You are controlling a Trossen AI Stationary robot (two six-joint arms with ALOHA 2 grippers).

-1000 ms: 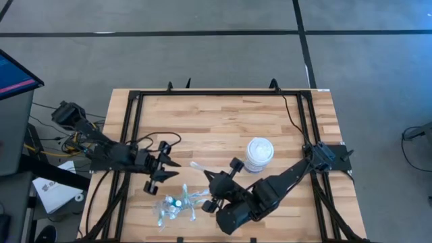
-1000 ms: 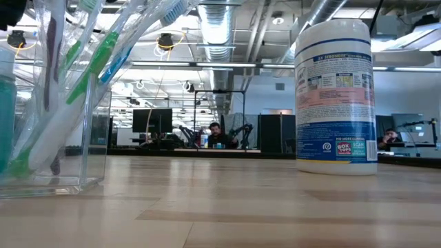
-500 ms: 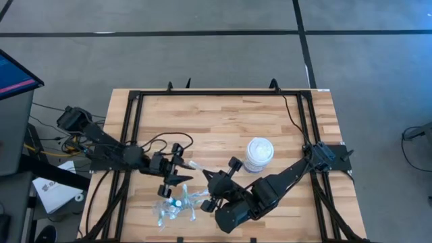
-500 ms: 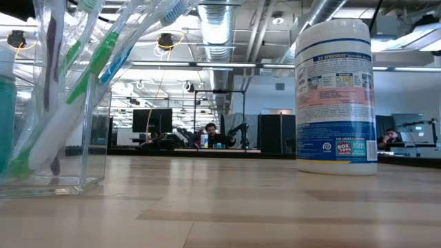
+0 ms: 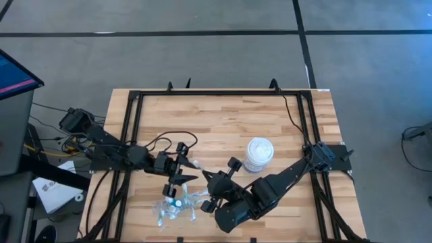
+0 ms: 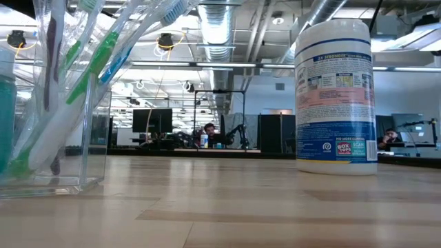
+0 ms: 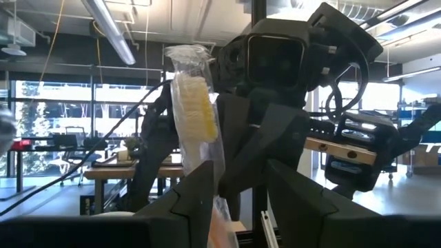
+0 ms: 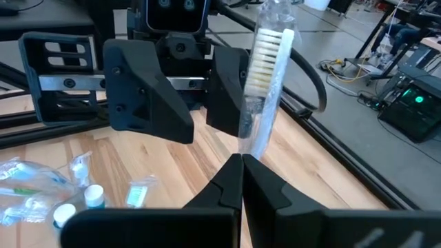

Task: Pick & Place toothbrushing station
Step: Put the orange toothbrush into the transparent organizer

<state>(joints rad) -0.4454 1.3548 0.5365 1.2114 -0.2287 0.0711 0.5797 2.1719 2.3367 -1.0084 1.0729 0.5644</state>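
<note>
Right claw (image 8: 241,160): fingers pressed together on the handle of a wrapped toothbrush (image 8: 265,65), whose bristled head stood up in clear film above the fingertips; in the high view this claw (image 5: 204,177) sat near the counter's front middle.
Left claw (image 7: 238,180): fingers parted, just beside that same wrapped toothbrush (image 7: 193,114), not clearly pressing it; in the high view it (image 5: 185,169) faced the right claw, the two almost meeting.
Wrapped toothbrush, high view: a pale sliver (image 5: 195,165) bridging the two claws.
Clear plastic bag (image 5: 164,210): lay crumpled on the counter just in front of the left claw, with small blue white-capped bottles (image 5: 175,202) and green-accented pieces in and beside it; the right wrist view showed the bag (image 8: 24,180) and a bottle (image 8: 93,196) on the wood.
Clear holder (image 6: 65,155): in the low view, close to the camera, with several toothbrushes (image 6: 86,65) leaning in it, green and blue accents showing.
Wipes canister (image 5: 258,154): white, upright, beside the right arm; its label showed in the low view (image 6: 335,96).
Counter (image 5: 216,118): pale wood planks in a black frame.
Room behind: desks, monitors and a seated person (image 6: 210,132) far off.
</note>
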